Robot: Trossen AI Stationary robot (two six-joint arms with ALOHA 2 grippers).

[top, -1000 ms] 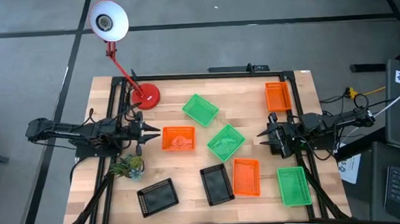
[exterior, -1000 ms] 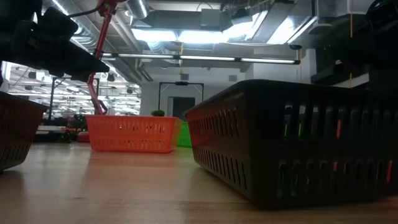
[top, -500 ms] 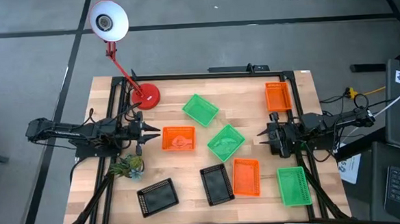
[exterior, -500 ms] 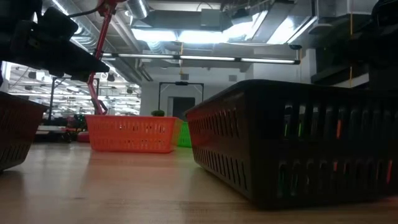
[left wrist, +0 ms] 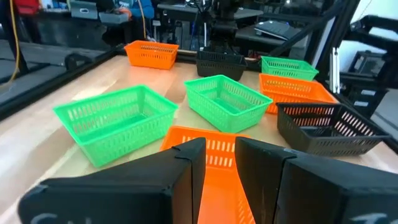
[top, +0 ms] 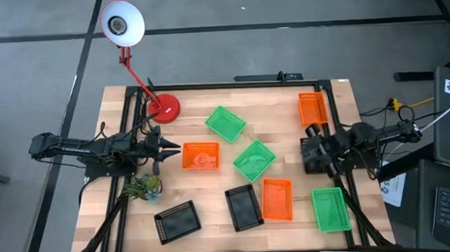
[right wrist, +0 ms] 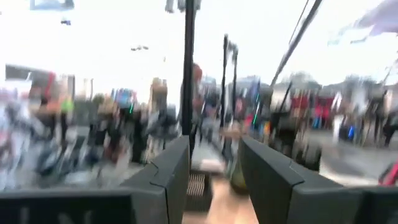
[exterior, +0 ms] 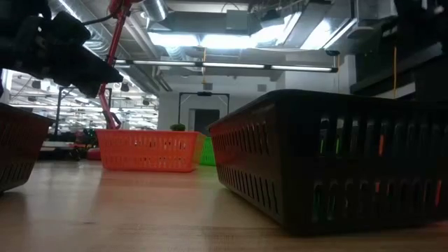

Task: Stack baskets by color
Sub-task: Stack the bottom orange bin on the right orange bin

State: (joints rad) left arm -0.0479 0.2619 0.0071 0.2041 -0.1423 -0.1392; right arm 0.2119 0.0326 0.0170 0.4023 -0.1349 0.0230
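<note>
Several baskets lie apart on the wooden table: orange ones (top: 201, 156) (top: 312, 108) (top: 277, 198), green ones (top: 225, 123) (top: 254, 160) (top: 330, 208) and three black ones (top: 244, 207) (top: 177, 221). My left gripper (top: 176, 149) is open and level at the table's left, pointing at the nearest orange basket (left wrist: 217, 186) without touching it. At the table's right, my right gripper (top: 310, 152) is open and tipped upward; its wrist view shows its fingers (right wrist: 168, 168) against the blurred room, with nothing between them.
A red lamp base (top: 165, 107) stands at the far left, its white head beyond the table's far left corner. A small green plant (top: 143, 188) sits just nearer than my left gripper. In the low view, a black basket (exterior: 329, 168) fills the near right.
My right gripper has risen and tipped its fingers upward, so its fingertips have drawn back toward the table's right edge. My left gripper has rolled a little about its own axis while staying in place. No basket has moved.
</note>
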